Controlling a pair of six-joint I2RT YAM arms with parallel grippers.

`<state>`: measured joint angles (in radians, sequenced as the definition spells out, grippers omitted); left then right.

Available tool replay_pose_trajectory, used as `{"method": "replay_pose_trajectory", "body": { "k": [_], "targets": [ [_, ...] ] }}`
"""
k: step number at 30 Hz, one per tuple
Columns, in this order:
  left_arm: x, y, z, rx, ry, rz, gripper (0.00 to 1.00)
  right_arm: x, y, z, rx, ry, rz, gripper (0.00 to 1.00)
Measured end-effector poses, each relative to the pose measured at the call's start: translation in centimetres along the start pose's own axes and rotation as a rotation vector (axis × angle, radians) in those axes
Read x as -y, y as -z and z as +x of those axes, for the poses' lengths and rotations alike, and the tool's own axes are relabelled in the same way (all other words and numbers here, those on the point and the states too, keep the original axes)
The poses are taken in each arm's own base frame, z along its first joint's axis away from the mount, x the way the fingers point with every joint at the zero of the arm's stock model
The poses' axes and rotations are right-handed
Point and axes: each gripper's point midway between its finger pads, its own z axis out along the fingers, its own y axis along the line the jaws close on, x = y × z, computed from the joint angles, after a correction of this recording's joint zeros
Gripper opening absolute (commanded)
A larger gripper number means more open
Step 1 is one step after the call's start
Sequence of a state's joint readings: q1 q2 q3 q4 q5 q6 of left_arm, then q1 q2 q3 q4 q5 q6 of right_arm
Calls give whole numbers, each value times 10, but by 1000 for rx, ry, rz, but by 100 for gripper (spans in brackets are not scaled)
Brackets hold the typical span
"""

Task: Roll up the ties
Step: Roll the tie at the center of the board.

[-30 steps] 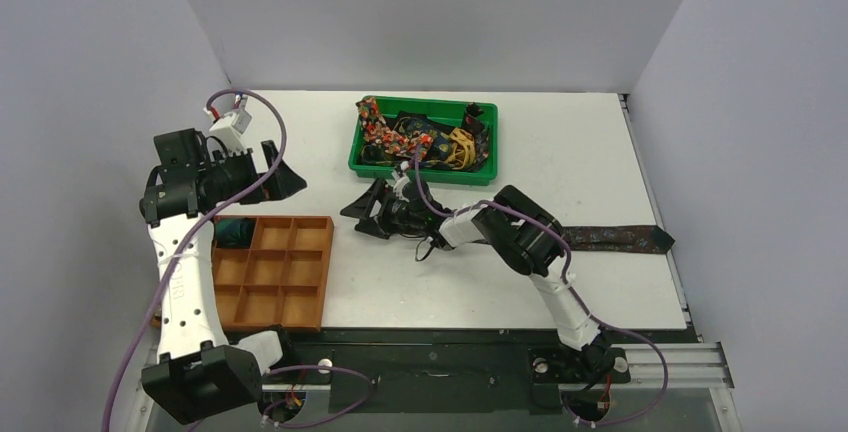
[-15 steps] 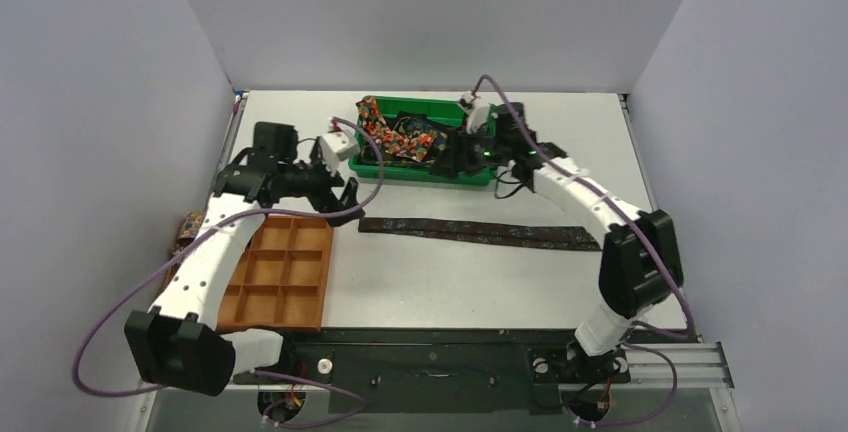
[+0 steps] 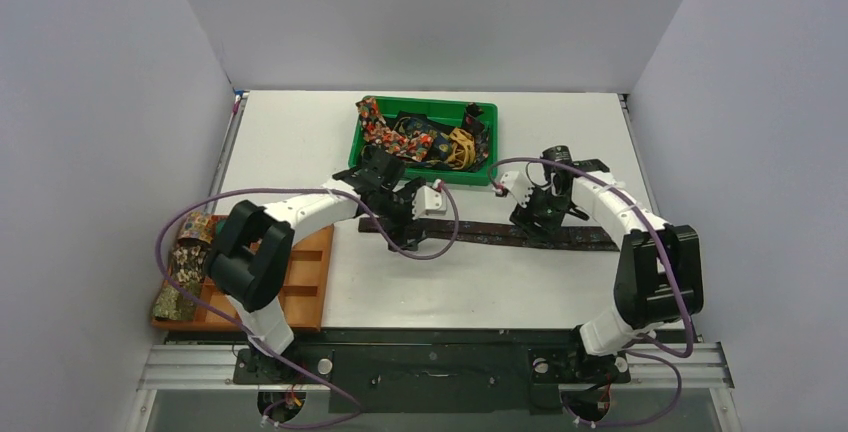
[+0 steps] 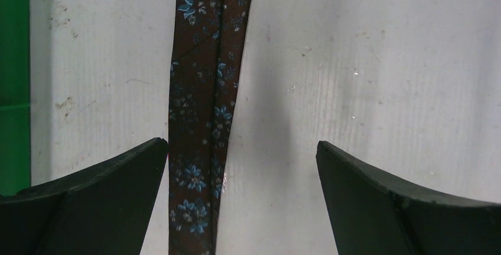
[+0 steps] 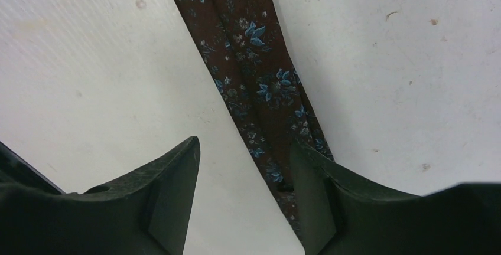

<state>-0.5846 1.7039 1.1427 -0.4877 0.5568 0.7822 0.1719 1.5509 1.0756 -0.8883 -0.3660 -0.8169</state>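
A long dark brown tie with small blue flowers [image 3: 480,233] lies flat across the table, running left to right. My left gripper [image 3: 405,232] is open above its narrow left end. In the left wrist view the tie [image 4: 201,119] runs just inside the left finger [image 4: 106,190], with bare table between the fingers. My right gripper [image 3: 537,227] is open above the tie's right part. In the right wrist view the tie [image 5: 254,72] runs diagonally under the right finger [image 5: 354,202]. More ties, red floral, navy-gold and yellow, fill the green bin [image 3: 365,164].
A brown wooden compartment tray [image 3: 310,272] sits at the front left, partly behind my left arm. Three rolled patterned ties [image 3: 185,257] lie at its left edge. The green bin's wall [image 4: 12,60] shows at the left of the left wrist view.
The right arm left the green bin. The left gripper moved right and forward to the tie's left end; the right gripper moved right to its right part. The tie stayed flat.
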Motion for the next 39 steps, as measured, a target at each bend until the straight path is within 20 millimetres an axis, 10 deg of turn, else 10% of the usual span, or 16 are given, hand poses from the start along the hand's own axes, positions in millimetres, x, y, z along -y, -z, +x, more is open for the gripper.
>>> {"method": "replay_pose_trajectory", "body": {
  "k": [12, 21, 29, 33, 39],
  "targets": [
    [-30, -57, 4, -26, -108, -24, 100, 6, -34, 35, -131, 270, -62, 58],
    [-21, -68, 3, -60, -183, 3, 47, 18, -40, 45, -178, 377, -26, 34],
    [-4, -77, -5, -61, -211, 33, 27, 29, -34, 61, -208, 431, -8, 27],
    [4, -82, -9, -61, -216, 43, 31, 31, -32, 68, -219, 452, 0, 27],
    [13, -81, -13, -53, -167, 36, 72, 35, -27, 79, -240, 454, 17, 49]
  ]
}}
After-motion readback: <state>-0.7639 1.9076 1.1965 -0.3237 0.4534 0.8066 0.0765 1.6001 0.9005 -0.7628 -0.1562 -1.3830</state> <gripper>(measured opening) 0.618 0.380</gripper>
